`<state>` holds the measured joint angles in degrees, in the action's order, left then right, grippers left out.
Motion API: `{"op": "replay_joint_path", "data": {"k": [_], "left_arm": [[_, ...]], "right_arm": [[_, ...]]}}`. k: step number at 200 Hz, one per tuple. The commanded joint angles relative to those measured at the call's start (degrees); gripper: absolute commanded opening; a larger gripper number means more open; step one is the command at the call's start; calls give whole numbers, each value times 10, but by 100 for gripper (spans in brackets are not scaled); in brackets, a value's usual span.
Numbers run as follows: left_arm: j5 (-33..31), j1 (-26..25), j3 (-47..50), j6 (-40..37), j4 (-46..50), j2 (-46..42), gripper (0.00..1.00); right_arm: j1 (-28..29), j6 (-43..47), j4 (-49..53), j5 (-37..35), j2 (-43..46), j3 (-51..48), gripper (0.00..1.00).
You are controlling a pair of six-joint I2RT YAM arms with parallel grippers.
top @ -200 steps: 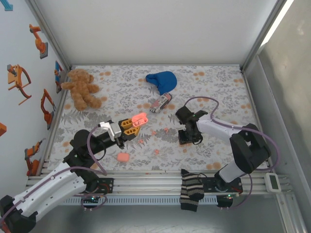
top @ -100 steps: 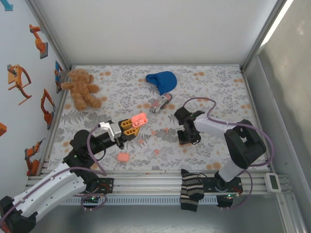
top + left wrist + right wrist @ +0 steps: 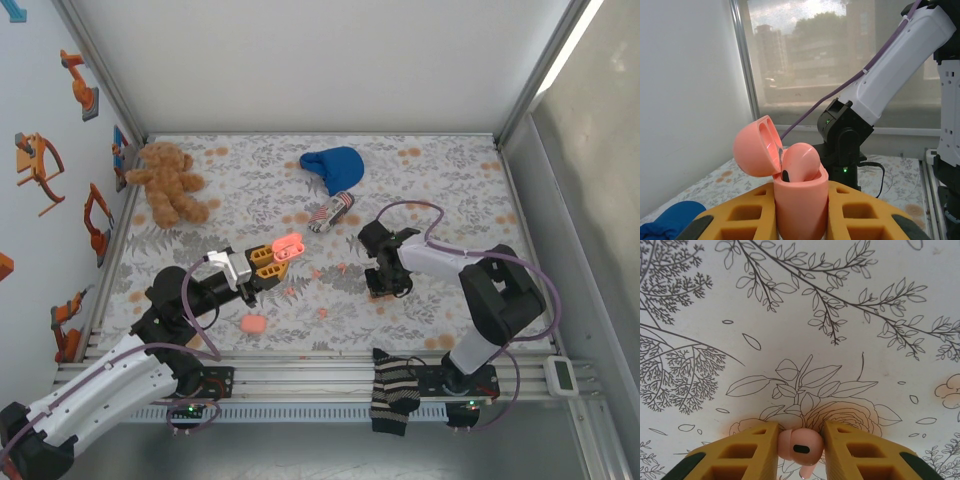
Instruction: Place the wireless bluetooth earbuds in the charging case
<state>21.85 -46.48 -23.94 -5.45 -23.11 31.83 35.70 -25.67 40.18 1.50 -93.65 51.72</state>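
Nearest, the right tool point(image 3: 800, 430) sits low on the tabletop point(image 3: 790, 315), its jaws drawn in and pinching one coral earbud point(image 3: 799, 446). I judge a straight, firm lift will stop it twisting. Beyond, the left tool point(image 3: 802, 190) is clamped on the open charging case point(image 3: 800, 215), which has a seated earbud point(image 3: 801, 160) in it, so aim for the free socket.

No legible text, label, brand or number anywhere.
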Motion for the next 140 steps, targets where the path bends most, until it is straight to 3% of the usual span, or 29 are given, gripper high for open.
{"op": "replay_joint_path", "data": {"k": [1, 78, 140], "left_arm": [[-2, -4, -15, -11, -12, -1, 0], [-2, -3, -12, -2, -31, 19, 0], [6, -3, -5, 37, -104, 75, 0]], "right_arm": [[-3, 1, 0, -7, -1, 9, 28], [-3, 14, 25, -30, 39, 19, 27], [-3, 37, 63, -64, 139, 54, 27]]}}
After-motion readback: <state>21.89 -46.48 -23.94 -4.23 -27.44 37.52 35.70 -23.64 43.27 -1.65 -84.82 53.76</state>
